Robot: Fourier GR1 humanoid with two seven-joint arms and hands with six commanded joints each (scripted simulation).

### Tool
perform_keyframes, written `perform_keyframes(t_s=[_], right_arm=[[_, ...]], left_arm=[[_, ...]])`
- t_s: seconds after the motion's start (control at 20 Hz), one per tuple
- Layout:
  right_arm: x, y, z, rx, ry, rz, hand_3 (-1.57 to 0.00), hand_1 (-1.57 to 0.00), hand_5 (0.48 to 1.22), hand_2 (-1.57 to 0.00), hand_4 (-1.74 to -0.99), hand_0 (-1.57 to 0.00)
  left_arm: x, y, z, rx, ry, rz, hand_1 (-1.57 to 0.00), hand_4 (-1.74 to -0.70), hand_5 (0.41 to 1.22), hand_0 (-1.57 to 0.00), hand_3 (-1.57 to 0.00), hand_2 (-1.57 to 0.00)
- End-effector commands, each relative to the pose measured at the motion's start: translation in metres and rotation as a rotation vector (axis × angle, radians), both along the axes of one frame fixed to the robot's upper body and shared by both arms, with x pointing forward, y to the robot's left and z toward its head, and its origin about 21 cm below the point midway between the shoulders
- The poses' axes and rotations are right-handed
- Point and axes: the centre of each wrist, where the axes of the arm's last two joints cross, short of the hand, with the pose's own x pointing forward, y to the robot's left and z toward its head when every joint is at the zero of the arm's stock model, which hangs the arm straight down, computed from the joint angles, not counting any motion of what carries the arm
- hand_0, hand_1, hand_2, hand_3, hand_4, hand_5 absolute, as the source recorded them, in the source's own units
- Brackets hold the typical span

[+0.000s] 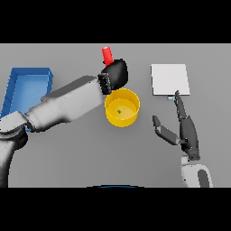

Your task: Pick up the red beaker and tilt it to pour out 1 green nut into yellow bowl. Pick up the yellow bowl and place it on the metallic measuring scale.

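You can only see the top of the red beaker (107,54) near the top middle of the frame, because the left hand (116,74) is wrapped around it and hides the rest. The yellow bowl (122,108) sits just below that hand, in the middle, with one tiny green nut (119,111) inside. Your right hand (182,131) rests with fingers spread at the lower right, one fingertip near the metallic scale (169,79), and you can read no writing anywhere.

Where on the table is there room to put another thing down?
Bare grey table lies in front of the yellow bowl, between the left arm and right hand. Crowded: left hand holding the red beaker just behind the bowl. Blue bin borders the left, scale the right.
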Motion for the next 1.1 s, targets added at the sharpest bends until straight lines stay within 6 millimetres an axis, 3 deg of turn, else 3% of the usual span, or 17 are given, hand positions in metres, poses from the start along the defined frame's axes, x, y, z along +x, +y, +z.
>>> perform_keyframes(t_s=[0.0,0.4,0.7,0.8,0.95,1.05], right_arm=[[-0.001,0.001,-0.001,-0.012,0.004,-0.001,0.0,0.0,0.627,0.0,-1.153,0.0],[0.0,0.002,-0.001,-0.008,0.004,-0.006,0.0,0.0,0.635,0.0,-1.154,0.0],[-0.005,0.004,0.002,0.006,-0.038,0.021,0.0,0.0,0.654,0.0,-1.154,0.0],[-0.001,-0.001,0.0,-0.011,-0.02,0.01,0.0,0.0,0.66,0.0,-1.16,0.0],[0.001,0.0,0.001,0.005,-0.021,0.03,0.0,0.0,0.661,0.0,-1.16,0.0],[0.001,0.005,-0.003,-0.01,-0.013,0.028,0.0,0.0,0.652,0.0,-1.152,0.0]], left_arm=[[0.0,0.001,-0.002,0.03,-0.015,-0.01,-1.57,-1.73,1.221,-1.57,-1.57,-1.57],[-0.006,-0.022,0.001,0.158,-0.097,-0.111,-1.57,-1.72,1.221,-1.57,-1.57,-1.57],[0.023,-0.019,0.081,0.161,-0.244,-0.077,-1.57,-1.73,1.221,-1.57,-1.57,-1.57],[0.037,-0.006,0.12,0.076,-0.301,-0.031,-1.57,-1.73,1.221,-1.57,-1.18,-1.57],[0.055,0.019,0.178,-0.147,-0.348,0.134,-1.57,-1.73,1.221,-1.57,-1.37,-1.57],[0.065,0.045,0.204,-0.386,-0.306,0.27,-1.57,-1.73,1.221,-1.57,-1.44,-1.57]])
